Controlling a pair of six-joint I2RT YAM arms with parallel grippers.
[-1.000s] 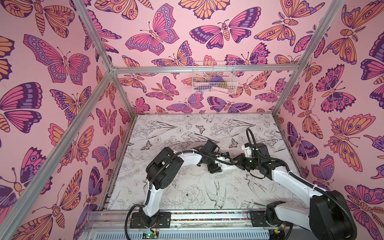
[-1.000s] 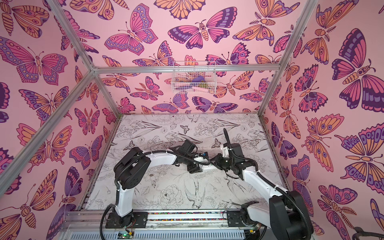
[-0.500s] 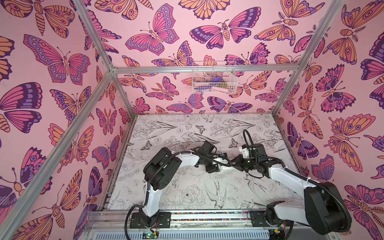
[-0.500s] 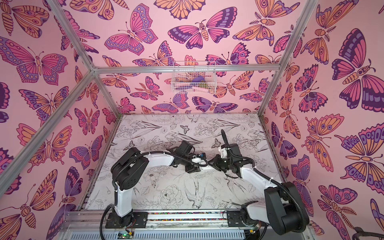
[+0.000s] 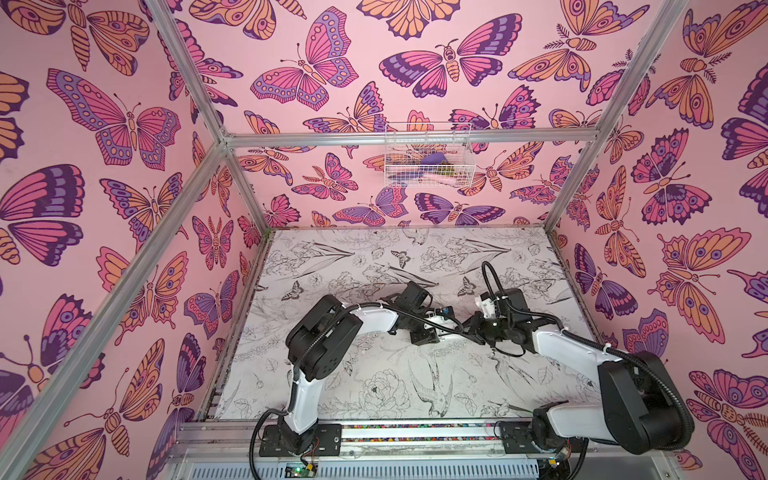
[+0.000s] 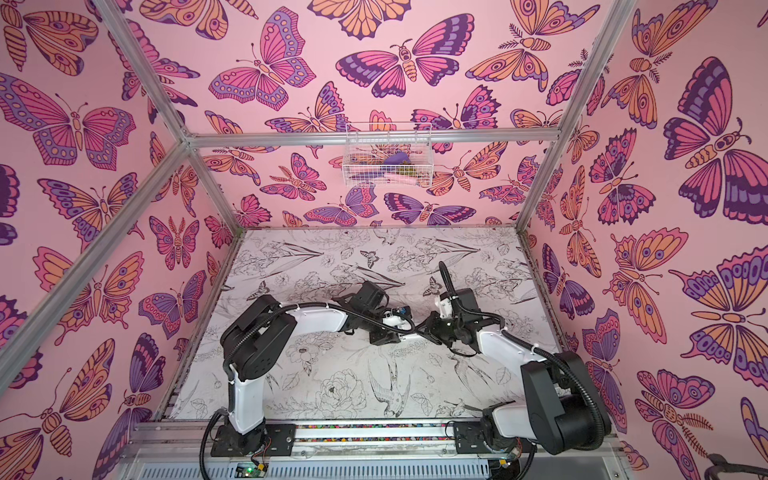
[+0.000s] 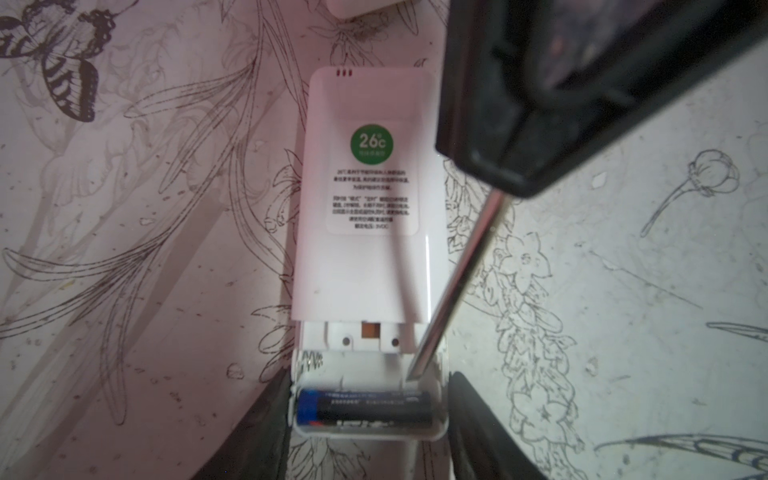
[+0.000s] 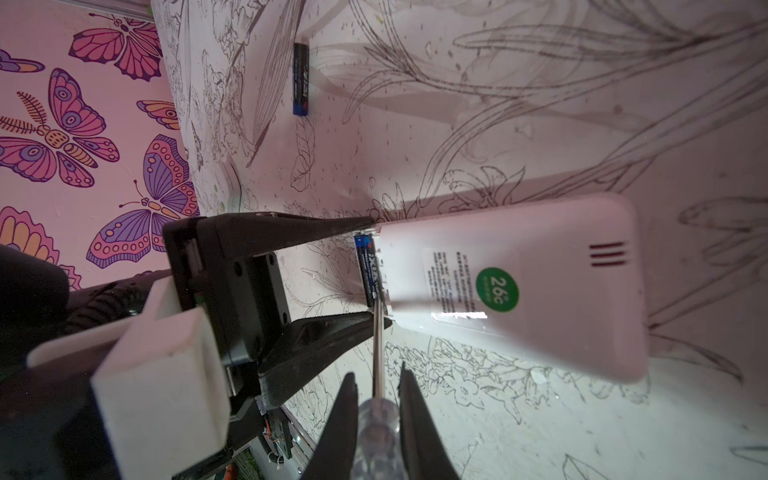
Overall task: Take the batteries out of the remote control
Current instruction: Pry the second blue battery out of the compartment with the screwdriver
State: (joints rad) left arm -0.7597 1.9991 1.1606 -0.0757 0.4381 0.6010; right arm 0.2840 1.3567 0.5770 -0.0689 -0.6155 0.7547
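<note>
A black battery with a blue end (image 7: 361, 409) lies in the outermost slot of the open compartment. The slot beside it is empty. A second battery (image 8: 301, 79) of the same kind lies loose on the table (image 7: 623, 291), well away from the work. The white remote control (image 7: 365, 257) lies back-up with its green sticker showing and its cover off.

The left gripper (image 7: 369, 386) straddles the compartment end, with its jaws pressed against the remote's two long sides to hold it down. The right gripper (image 8: 376, 374) pinches the clear handle of a screwdriver (image 7: 457, 282). The tool's blade tip rests in the empty slot, just beside the battery's black end.

The step in hand looks like prying this battery out. To do it well, the blade should go low and slip under the battery's end rather than push against its side. It should then lever up slowly, so the cell rolls into the empty slot instead of flicking away. I cannot tell which end has the spring, and the free end will lift more easily. The clamp needs to stay firm, because any prying force will tilt the light remote. The tip should stay off the wrapper and the contacts.
</note>
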